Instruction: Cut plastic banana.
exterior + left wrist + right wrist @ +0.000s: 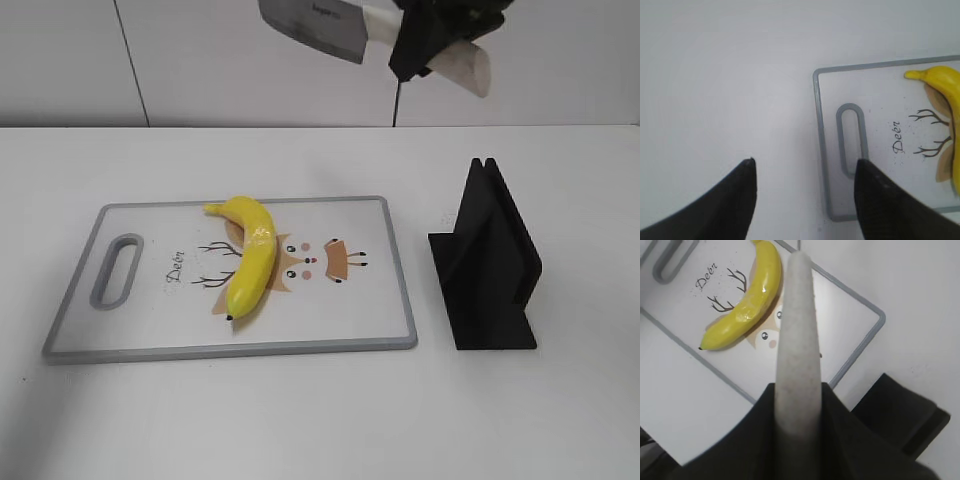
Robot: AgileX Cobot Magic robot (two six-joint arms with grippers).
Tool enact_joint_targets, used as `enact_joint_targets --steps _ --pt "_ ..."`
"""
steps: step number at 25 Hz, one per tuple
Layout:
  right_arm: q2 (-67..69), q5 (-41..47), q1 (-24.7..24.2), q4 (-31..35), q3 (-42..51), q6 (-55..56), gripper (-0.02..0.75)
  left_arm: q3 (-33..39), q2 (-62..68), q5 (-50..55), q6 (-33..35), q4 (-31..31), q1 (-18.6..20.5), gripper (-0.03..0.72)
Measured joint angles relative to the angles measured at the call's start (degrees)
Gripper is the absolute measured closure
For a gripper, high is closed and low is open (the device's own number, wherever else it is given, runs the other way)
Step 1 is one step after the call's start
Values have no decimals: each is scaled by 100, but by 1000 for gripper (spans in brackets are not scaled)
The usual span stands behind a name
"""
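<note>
Plastic banana [250,262]: lying on the cutting board [380,320], over the printed deer picture, stem toward the far edge, dark tip toward the near edge; touching neither gripper.
Cutting board: resting flat on the white desk [300,420], grey rim, handle slot at its left end.
Right gripper [425,45]: hanging high above the desk behind the board, fingers [850,440] clamping the pale handle of the knife [315,25].
Knife: being held in the air, broad blade pointing left, well apart from the banana.
Left gripper [805,200]: hovering over the desk at the board's left end, fingers [735,200] standing apart, gripping nothing.
Black stand [485,265]: sitting on the desk just right of the board, slot upward.
</note>
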Motion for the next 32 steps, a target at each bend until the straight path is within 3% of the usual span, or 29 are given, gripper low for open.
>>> enact_joint_targets --steps 7,15,19,26,32 --pt "-1166 -258 12 -42 1393 897 570 1596 -1373 34 -31 -14 65 111" --pt "-2315 -1029 6 -1083 2923 2168 570 3519 -3430 -316 -36 66 65 114" --pt "-2602 -1335 -119 -1260 3658 2584 570 4329 -4398 -391 -36 83 65 115" --pt "-2657 -1960 -245 -1353 4545 2973 570 5480 -6376 -424 -36 406 65 118" --pt "-2657 -2278 -245 -1355 4732 3182 570 6003 -8074 -253 -36 523 65 121"
